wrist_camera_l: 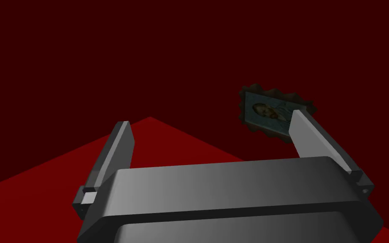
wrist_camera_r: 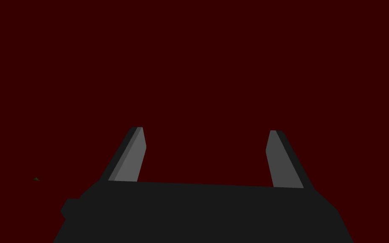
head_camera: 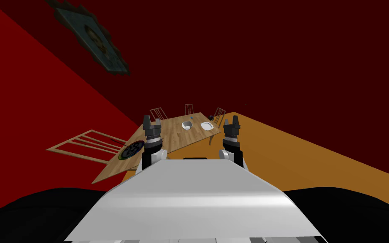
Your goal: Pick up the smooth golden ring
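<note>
A wooden table (head_camera: 176,137) stands ahead of me, slanted in the head view. On it lie two white dishes (head_camera: 186,125) (head_camera: 206,125), a tiny teal thing (head_camera: 191,117) and a small dark thing (head_camera: 211,117). These are too small to tell whether any is the ring. My left gripper (head_camera: 152,122) (wrist_camera_l: 210,120) is raised over the table's near left part, open and empty. Off the table's right edge, my right gripper (head_camera: 232,122) (wrist_camera_r: 205,130) is raised too, fingers apart with nothing between them.
A round dark patterned plate (head_camera: 131,149) lies on the table's near left corner. Wooden chairs stand at the far side (head_camera: 189,109) and one lies at the left (head_camera: 89,145). Orange floor (head_camera: 299,156) spreads to the right, with dark red walls around.
</note>
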Robot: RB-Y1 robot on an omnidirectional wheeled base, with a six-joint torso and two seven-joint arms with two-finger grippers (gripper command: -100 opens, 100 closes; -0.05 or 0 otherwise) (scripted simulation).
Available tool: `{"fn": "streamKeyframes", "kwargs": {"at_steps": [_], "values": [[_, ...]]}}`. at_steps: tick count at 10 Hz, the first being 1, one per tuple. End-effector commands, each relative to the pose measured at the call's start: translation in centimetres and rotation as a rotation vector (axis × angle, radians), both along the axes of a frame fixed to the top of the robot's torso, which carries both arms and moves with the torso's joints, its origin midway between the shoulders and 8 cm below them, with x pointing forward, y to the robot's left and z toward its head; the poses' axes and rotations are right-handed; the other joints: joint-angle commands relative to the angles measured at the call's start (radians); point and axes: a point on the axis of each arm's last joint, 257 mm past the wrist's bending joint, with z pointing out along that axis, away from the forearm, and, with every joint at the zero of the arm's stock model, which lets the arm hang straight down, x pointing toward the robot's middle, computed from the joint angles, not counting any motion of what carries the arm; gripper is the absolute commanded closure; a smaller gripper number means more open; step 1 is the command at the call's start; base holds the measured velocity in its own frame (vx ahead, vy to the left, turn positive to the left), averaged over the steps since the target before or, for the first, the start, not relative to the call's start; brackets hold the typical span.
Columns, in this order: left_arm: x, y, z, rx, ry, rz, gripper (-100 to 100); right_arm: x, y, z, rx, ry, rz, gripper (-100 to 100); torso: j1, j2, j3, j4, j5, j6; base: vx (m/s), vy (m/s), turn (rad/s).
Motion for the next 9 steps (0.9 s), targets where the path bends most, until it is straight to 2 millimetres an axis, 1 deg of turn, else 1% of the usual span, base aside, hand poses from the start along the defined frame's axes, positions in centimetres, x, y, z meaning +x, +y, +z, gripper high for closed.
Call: {"fn": "streamKeyframes", "kwargs": {"at_steps": [1,3,6,7,9], "values": [[1.1,-0.5,-1.1,0.025,0.041,-0.024,-100,0.0,0.0,0.0,0.000,0.000,0.000,0,0.000,0.000,0.000,0.000,0.000,0.000,-0.039,-0.007,-0.030],[2.6,-1.0,-2.7,0.046,0.098,-0.048,-100,0.0,0.0,0.0,0.000,0.000,0.000,0,0.000,0.004,0.002,0.001,0.000,0.000,-0.073,-0.011,-0.048],[5.4,-1.8,-6.2,0.077,0.212,-0.087,-100,0.0,0.0,0.0,0.000,0.000,0.000,0,-0.001,0.003,0.002,0.001,0.000,0.000,-0.046,-0.011,-0.056],[5.4,-1.7,-6.3,0.077,0.216,-0.086,-100,0.0,0.0,0.0,0.000,0.000,0.000,0,0.000,0.002,0.001,0.001,0.000,0.000,-0.027,0.001,-0.022],[7.5,-2.2,-9.3,0.099,0.310,-0.110,-100,0.0,0.0,0.0,0.000,0.000,0.000,0,0.001,0.002,0.001,0.000,0.000,0.000,-0.032,0.005,-0.057]]}}
